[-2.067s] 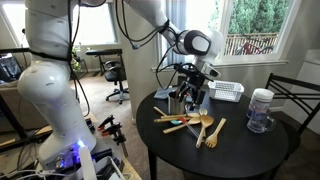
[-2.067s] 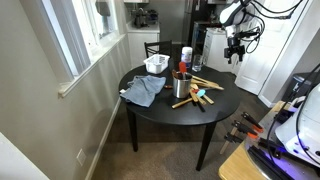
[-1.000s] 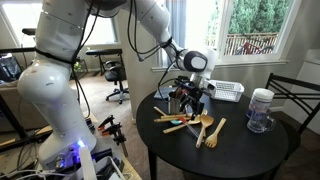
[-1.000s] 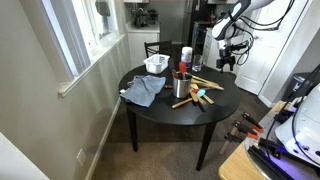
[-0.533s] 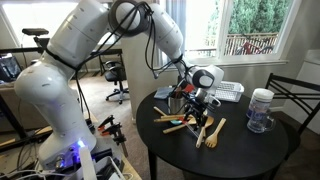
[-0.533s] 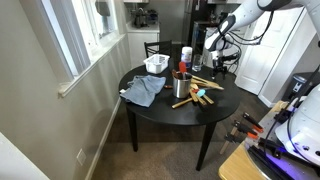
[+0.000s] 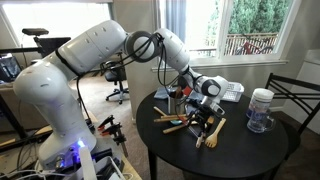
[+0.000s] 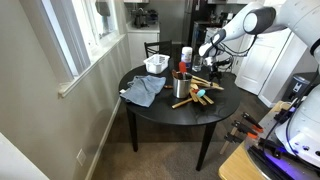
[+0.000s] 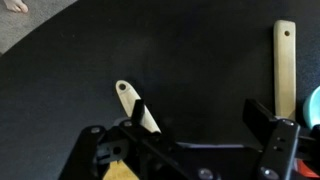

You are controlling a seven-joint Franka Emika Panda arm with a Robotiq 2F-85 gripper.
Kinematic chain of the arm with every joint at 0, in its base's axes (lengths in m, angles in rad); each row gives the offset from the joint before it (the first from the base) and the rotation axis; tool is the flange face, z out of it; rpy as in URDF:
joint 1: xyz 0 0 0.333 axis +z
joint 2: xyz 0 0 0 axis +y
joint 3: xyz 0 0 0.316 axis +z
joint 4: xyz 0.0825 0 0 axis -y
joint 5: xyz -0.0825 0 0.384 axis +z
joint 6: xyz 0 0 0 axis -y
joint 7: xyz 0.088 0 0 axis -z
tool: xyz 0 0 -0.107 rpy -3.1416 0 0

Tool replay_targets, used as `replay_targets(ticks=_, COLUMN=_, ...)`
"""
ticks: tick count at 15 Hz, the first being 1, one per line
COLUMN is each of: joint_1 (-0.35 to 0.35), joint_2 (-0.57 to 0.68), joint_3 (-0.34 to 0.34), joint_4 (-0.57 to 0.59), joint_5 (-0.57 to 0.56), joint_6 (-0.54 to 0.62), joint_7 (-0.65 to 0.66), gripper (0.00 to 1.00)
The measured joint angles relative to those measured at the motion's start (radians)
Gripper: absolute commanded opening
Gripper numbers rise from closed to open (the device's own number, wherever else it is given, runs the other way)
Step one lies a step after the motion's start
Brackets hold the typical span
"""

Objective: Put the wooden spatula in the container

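Note:
Several wooden utensils lie in a loose pile on the round black table; they also show in an exterior view. In the wrist view the pale wooden spatula handle, with a hole at its end, runs under my left finger. My gripper is open and low over the pile. A second wooden handle lies just outside the right finger. The silver metallic container stands upright beside the pile.
A white slotted basket sits at the table's far side, and a clear white-lidded jar stands near its edge. A grey-blue cloth lies on the table. A teal utensil touches the right edge of the wrist view.
The arm has swung down from above the table to just over the utensil pile. The gripper stayed open throughout, and nothing on the table moved.

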Motion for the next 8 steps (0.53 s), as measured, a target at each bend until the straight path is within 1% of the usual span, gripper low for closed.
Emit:
replay_targets(ticks=4, joint_1=0.017, joint_2=0.064, joint_3=0.003, joint_4=0.117, joint_5=-0.045, joint_6=0.006, joint_7=-0.038, gripper=1.00)
replay_targets(ticks=6, joint_1=0.023, joint_2=0.091, joint_3=0.003, joint_4=0.153, joint_5=-0.062, joint_6=0.056, joint_7=-0.039, gripper=1.00)
replay_targets(ticks=8, joint_1=0.027, joint_2=0.118, joint_3=0.000, joint_4=0.170, joint_5=-0.086, joint_6=0.143, joint_7=-0.039, gripper=1.00)
